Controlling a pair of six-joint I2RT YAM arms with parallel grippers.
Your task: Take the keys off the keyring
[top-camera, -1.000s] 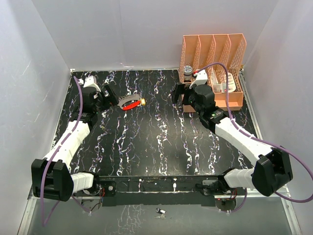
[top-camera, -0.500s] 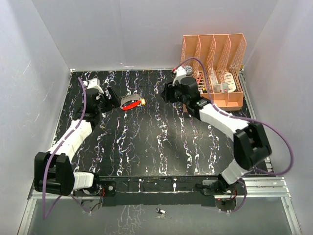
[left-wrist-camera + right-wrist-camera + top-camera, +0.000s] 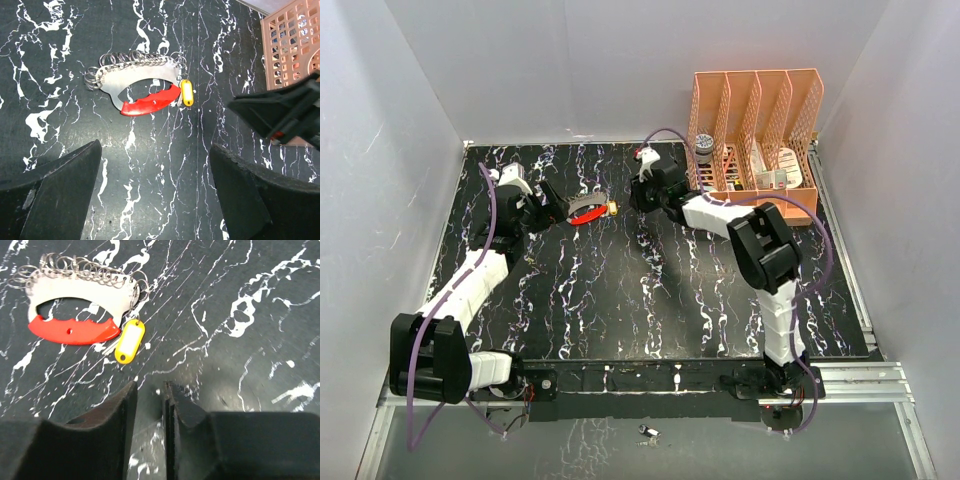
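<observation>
Table (image 3: 650, 300): black marbled, everything lies on it.
File rack (image 3: 760, 110): orange, upper right of the top view.
My right arm (image 3: 765, 250): folded sharply, forearm reaching left to upper centre.
My left arm (image 3: 470, 280): stretched up the left side.
My left gripper (image 3: 155, 195): fingers wide apart, empty, aimed at the keyring.
My right gripper (image 3: 150, 425): fingers almost together, nothing between, low over the table.
Keyring (image 3: 140, 80): flat on the table, upper centre-left, between both grippers, untouched.
Red key (image 3: 150, 102): along the keyring's lower edge.
Yellow key (image 3: 187, 93): at its right end.

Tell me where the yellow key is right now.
In the top view, the yellow key lies on the far part of the table, left of centre, at the right end of the keyring, between the left gripper and the right gripper.
</observation>
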